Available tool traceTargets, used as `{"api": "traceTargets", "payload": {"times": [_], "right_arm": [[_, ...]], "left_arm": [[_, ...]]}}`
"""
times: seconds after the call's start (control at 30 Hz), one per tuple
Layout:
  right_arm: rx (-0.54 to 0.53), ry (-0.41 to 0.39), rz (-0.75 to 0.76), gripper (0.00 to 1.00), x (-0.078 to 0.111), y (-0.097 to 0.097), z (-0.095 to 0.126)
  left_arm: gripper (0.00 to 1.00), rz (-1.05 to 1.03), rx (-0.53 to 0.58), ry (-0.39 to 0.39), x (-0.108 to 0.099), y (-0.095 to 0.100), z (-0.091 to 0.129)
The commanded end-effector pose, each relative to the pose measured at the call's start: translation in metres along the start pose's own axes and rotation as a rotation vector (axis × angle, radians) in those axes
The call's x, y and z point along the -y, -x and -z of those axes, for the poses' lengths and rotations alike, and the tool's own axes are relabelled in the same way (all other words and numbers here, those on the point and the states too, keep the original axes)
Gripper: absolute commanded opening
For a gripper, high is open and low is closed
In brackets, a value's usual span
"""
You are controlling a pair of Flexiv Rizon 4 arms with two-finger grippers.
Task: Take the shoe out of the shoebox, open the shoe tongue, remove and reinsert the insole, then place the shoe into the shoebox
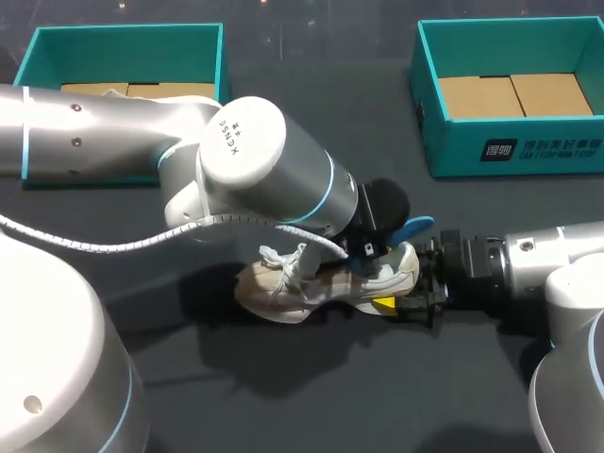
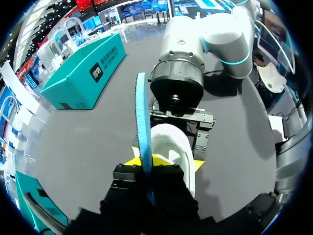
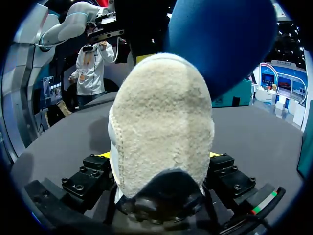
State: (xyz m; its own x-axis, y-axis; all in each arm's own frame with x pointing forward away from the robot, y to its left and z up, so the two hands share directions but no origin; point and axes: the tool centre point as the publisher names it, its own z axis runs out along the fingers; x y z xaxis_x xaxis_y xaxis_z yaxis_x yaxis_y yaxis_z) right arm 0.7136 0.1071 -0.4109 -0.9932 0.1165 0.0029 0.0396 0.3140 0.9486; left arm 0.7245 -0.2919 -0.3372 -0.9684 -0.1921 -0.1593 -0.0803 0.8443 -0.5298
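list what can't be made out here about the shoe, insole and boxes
- Head view: the left arm covers the opening of the shoe and part of the left shoebox floor.
- Right wrist view: the shoe's heel fills the picture, hiding tongue and laces.
- Left wrist view: the insole shows edge-on, so its faces are unseen.

Robot demonstration stand: dark table (image 1: 311, 396), teal shoeboxes (image 1: 453, 146).

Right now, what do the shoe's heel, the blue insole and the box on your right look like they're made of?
The shoe at its heel: cream fleece-like fabric, with a nubby matte pile. The insole, in the left claw: thin blue foam or felt, probably; matte, seen edge-on. The box: likely cardboard, teal outside, plain brown panels inside.
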Motion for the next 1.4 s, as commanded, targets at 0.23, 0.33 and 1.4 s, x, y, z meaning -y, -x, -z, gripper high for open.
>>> {"api": "traceTargets", "payload": {"times": [0.23,0.33,1.4], "right_arm": [[0.002,-0.004,0.0,0.0,-0.001,-0.002,0.0],[0.002,-0.004,0.0,0.0,-0.001,-0.002,0.0],[0.002,-0.004,0.0,0.0,-0.001,-0.002,0.0]], "left_arm": [[0.0,0.043,-0.204,-0.041,0.022,0.012,0.027],[0.0,0.045,-0.282,-0.064,0.032,0.011,0.043],[0.0,0.188,-0.564,-0.451,0.077,0.011,0.161]]}}
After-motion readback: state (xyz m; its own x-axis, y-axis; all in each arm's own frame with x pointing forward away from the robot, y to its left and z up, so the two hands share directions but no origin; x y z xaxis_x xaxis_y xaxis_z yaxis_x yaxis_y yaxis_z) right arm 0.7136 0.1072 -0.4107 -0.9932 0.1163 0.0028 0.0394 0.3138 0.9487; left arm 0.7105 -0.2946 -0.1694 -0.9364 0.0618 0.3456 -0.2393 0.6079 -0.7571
